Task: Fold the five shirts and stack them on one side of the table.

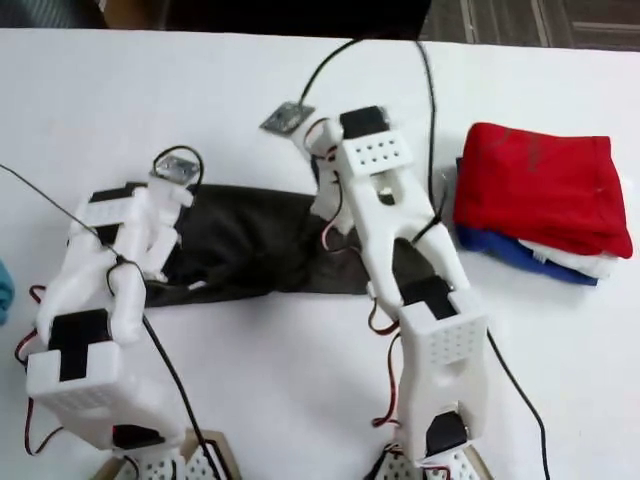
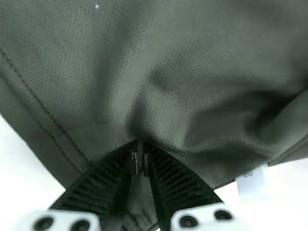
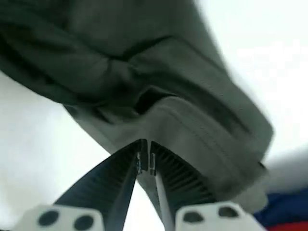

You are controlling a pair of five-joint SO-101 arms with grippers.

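White table (image 1: 300,400) underneath, with a strip of dark floor (image 1: 500,20) past its far edge. Dark shirt (image 1: 250,250) spread out between the two grippers, both ends covered in the high view by the white arms (image 1: 430,330). Left gripper (image 2: 138,161) clenched on a pinch of the dark shirt. Right gripper (image 3: 145,161) closed and empty just above the dark shirt. Near the right gripper, on the side away from the left one, folded shirts piled: red shirt (image 1: 540,185) on top, blue shirt (image 1: 500,245) and white shirt (image 1: 580,262) below, count unclear. Black cables (image 1: 170,380) draped over the table.
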